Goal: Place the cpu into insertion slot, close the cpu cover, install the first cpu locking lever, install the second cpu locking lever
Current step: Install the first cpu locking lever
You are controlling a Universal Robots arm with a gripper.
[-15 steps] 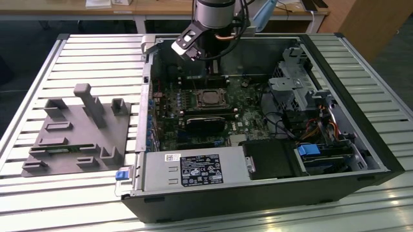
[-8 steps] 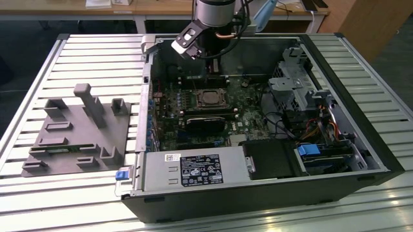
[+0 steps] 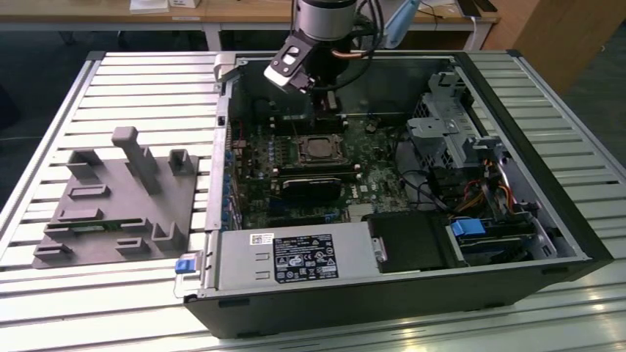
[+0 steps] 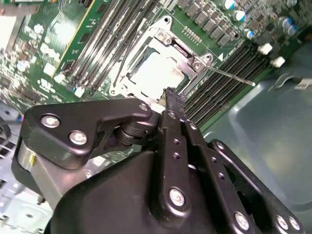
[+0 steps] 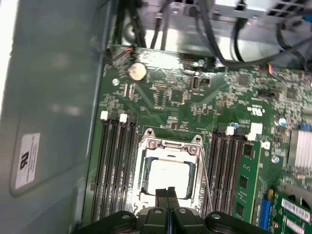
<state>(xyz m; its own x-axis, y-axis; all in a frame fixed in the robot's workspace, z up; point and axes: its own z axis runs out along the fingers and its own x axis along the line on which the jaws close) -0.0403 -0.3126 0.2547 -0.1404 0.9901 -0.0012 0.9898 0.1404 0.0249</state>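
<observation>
First wrist view: tool (image 5: 168,191) closed above cpu (image 5: 168,171).

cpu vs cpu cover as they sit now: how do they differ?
The small square cpu with a pale silvery face is a solid plate; the thin grey metal cpu cover is a frame with a cut-out middle. The cover is larger and rims the cpu, which shows through the opening. The cpu is brighter, the cover duller grey. Both are square and appear to lie flat.
</observation>
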